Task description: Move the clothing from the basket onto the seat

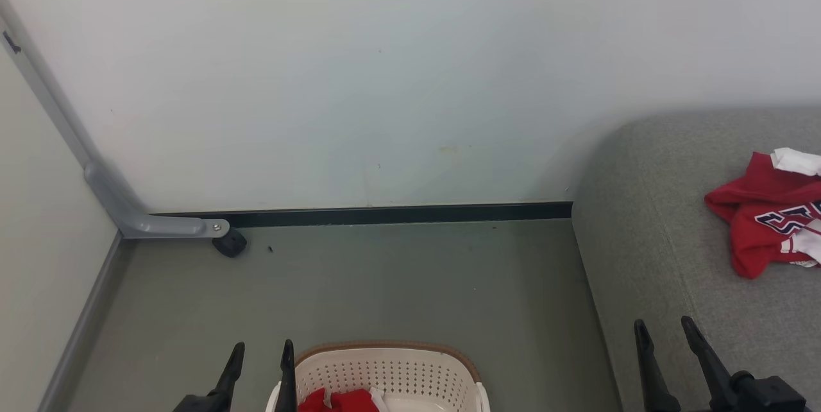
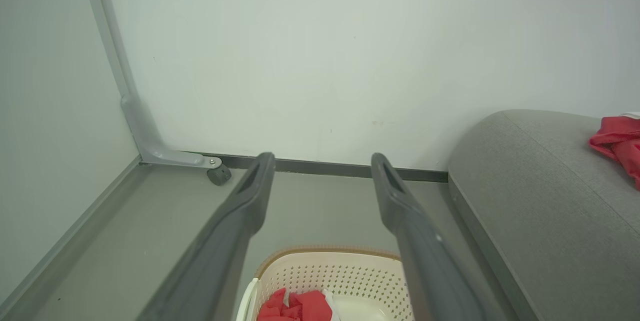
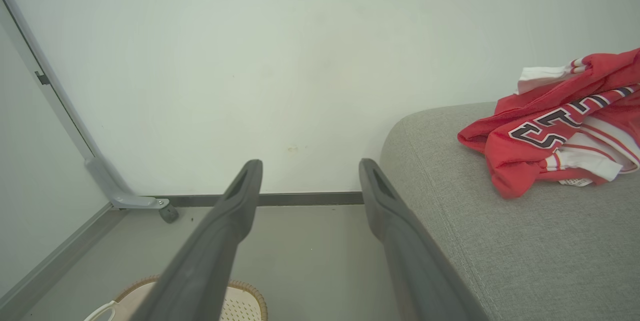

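Observation:
The cream basket (image 1: 391, 370) with a brown rim stands on the floor at the bottom middle of the head view, with red clothing (image 1: 337, 400) bunched inside it (image 2: 295, 306). Another red garment (image 1: 770, 213) with white trim and dark lettering lies crumpled on the grey seat (image 1: 648, 239) at the right (image 3: 555, 133). My left gripper (image 1: 263, 354) hangs open just left of the basket's rim, holding nothing. My right gripper (image 1: 664, 328) is open and empty over the seat's front left part (image 3: 500, 241).
A white wall with a dark skirting strip (image 1: 397, 214) closes the back. A grey metal bracket with a small black caster (image 1: 229, 243) sits at the back left corner. A panel edge runs along the left. Grey floor (image 1: 385, 283) lies between wall and basket.

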You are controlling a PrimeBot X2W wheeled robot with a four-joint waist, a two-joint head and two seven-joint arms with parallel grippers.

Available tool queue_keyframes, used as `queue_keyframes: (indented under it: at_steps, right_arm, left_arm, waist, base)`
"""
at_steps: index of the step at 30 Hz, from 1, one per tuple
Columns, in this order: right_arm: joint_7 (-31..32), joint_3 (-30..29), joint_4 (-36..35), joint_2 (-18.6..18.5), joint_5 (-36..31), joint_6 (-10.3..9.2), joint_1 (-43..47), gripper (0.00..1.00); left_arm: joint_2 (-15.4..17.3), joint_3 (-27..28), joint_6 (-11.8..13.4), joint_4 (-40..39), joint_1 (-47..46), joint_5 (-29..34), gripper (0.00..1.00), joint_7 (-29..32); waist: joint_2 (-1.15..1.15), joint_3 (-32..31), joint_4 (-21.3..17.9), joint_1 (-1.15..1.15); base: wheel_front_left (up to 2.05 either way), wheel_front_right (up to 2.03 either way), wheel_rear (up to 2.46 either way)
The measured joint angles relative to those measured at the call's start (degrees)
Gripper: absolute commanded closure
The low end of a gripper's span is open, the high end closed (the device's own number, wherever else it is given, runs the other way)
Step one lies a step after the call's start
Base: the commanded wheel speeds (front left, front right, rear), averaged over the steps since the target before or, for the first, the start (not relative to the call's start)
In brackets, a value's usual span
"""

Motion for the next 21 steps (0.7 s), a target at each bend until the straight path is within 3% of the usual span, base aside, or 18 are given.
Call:
queue_keyframes:
  at_steps: [21]
  right_arm:
    - [1.62, -0.55, -4.25, -0.55, 0.07, -0.58, 0.97, 0.0]
  left_arm:
    - [-1.43, -0.11, 0.0, 1.01, -0.1, 1.86, 0.0, -0.01]
  waist:
    - [0.0, 1.75, 0.1, 0.0]
  base:
    - [0.0, 0.0, 0.0]
